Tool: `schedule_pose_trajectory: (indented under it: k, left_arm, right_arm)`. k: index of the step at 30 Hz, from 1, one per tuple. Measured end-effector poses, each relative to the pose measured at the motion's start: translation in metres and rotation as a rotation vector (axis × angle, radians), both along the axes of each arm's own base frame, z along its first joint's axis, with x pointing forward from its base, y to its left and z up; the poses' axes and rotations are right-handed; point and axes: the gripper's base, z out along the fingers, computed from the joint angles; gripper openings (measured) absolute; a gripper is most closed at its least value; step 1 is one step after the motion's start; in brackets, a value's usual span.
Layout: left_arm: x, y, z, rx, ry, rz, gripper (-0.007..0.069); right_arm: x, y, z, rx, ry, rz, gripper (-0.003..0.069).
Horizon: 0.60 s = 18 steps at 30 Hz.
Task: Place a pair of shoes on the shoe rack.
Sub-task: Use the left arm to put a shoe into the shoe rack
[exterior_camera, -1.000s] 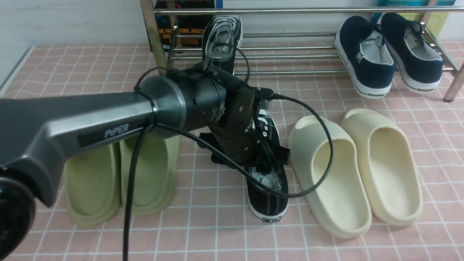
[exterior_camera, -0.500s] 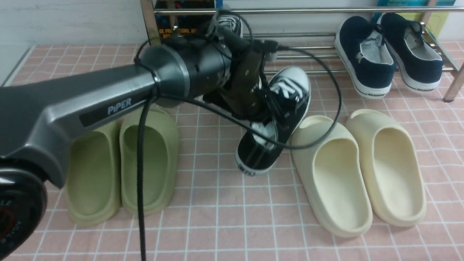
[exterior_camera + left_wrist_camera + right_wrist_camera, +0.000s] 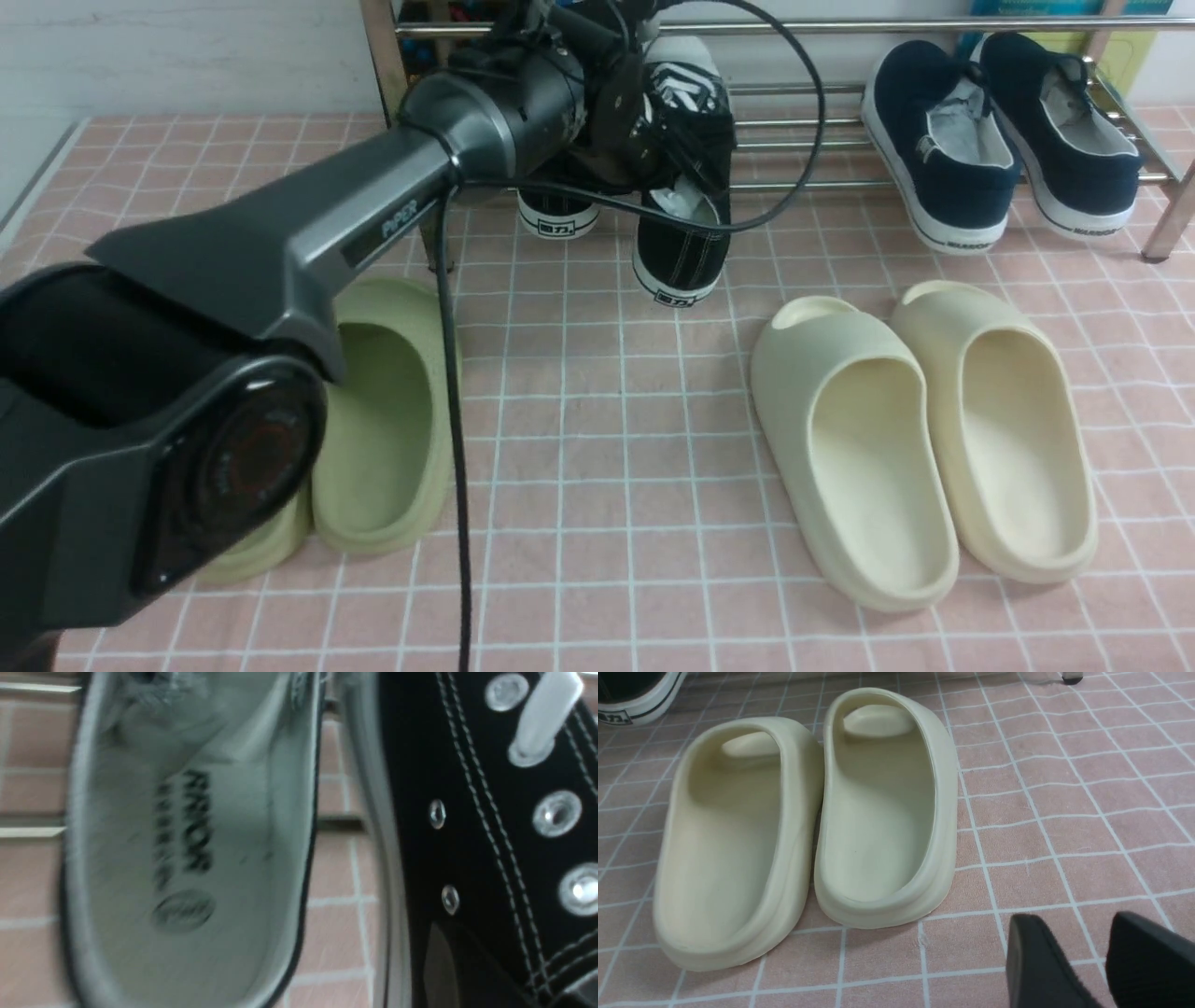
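Left claw (image 3: 667,149) gripped sneaker (image 3: 681,252), toe forward, evidently to seat it on rack (image 3: 840,28) beside mate (image 3: 557,215); right claw (image 3: 1092,952) hung released.

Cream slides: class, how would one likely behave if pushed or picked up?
A cream slide looks like thick moulded foam, so probably light yet shape-holding. Its low, wide shape suggests sliding over the tiles, not tipping. The matte surface likely grips well.

Pink tiled floor (image 3: 597,467), white grout. Carried cream slides (image 3: 854,448) side by side, right of centre; olive-green slides (image 3: 383,420) at lower left. Also bore the shoe rack (image 3: 840,27) legs along the top edge.
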Motion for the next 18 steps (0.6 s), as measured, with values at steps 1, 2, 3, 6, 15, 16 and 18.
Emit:
schedule_pose_trajectory:
  k: [1, 2, 3, 6, 15, 16, 18]
  left_arm:
    - [0.001, -0.001, -0.001, -0.002, -0.004, -0.001, 0.0024]
    - [0.002, -0.002, -0.001, -0.007, -0.017, -0.004, 0.0024]
    - [0.005, -0.003, -0.003, -0.008, -0.036, -0.01, 0.0024]
    - [0.009, -0.003, -0.002, -0.022, -0.073, -0.014, 0.0024]
    - [0.016, 0.002, 0.005, -0.059, -0.147, -0.008, 0.0029]
    - [0.016, 0.002, 0.005, -0.058, -0.147, -0.008, 0.0033]
    - [0.016, 0.002, 0.005, -0.056, -0.148, -0.009, 0.0042]
  right_arm:
    - [0.0, 0.0, 0.0, 0.0, 0.0, 0.0, 0.024]
    - [0.0, 0.0, 0.0, 0.0, 0.0, 0.0, 0.024]
    - [0.0, 0.0, 0.0, 0.0, 0.0, 0.0, 0.024]
    - [0.0, 0.0, 0.0, 0.0, 0.0, 0.0, 0.024]
    - [0.0, 0.0, 0.0, 0.0, 0.0, 0.0, 0.024]
    - [0.0, 0.0, 0.0, 0.0, 0.0, 0.0, 0.024]
    - [0.0, 0.0, 0.0, 0.0, 0.0, 0.0, 0.024]
